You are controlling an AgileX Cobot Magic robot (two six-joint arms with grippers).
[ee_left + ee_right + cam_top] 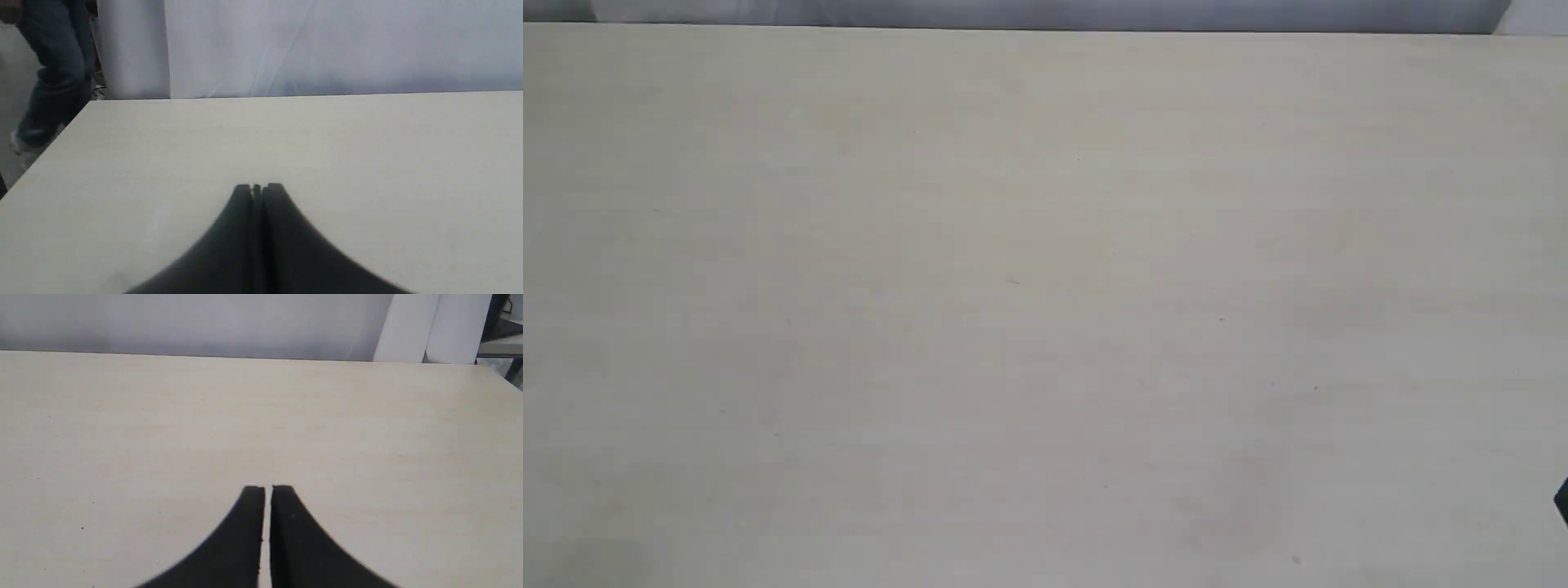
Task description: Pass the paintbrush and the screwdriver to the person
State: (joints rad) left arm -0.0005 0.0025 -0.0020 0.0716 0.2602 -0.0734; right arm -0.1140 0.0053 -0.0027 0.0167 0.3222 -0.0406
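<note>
No paintbrush, screwdriver or open hand shows in any view. My left gripper (257,188) is shut with nothing between its black fingers, hovering over bare tabletop. My right gripper (267,489) is also shut, a thin slit between its fingers and nothing held. In the exterior view only a black sliver of an arm (1561,500) shows at the right edge; both grippers are out of that view.
A pale wood-grain table (1045,310) fills the exterior view, backed by a grey-white curtain (327,45). Legs in blue jeans (57,69) stand beyond the table's corner in the left wrist view. White rolls (433,328) stand past the far edge in the right wrist view.
</note>
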